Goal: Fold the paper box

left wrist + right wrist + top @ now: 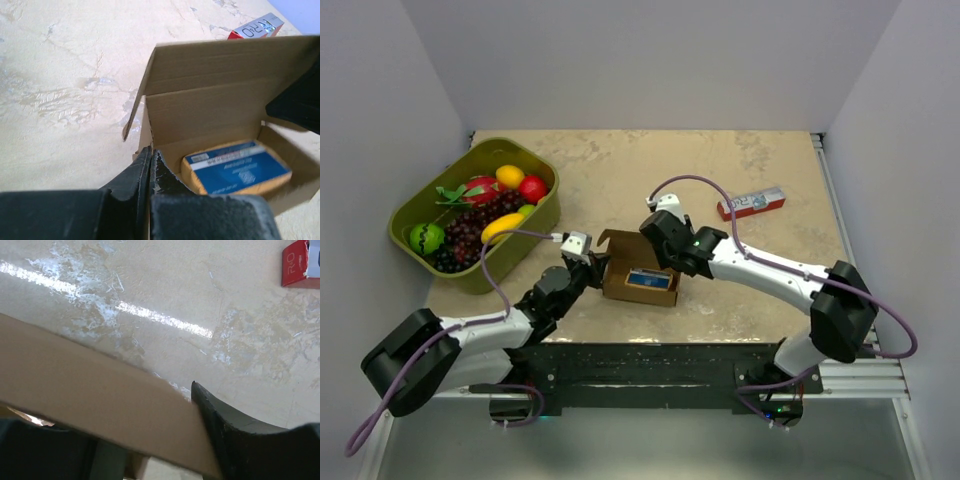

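Closest in, the left gripper (151,160) has its jaws pinching the left wall of the paper box (640,282), which sits in the middle of the table (620,170) with a blue-labelled block (235,167) inside. I see the right gripper (658,252) with jaws spread about the upright lid (225,62). A fruit basket (455,275) stands far left and a red carton (751,203) far right.

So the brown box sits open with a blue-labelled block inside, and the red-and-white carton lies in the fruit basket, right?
Not quite. The red-and-white carton lies on the table at the far right, apart from the fruit basket, as the top external view shows. The brown box does sit open with the blue-labelled block inside.
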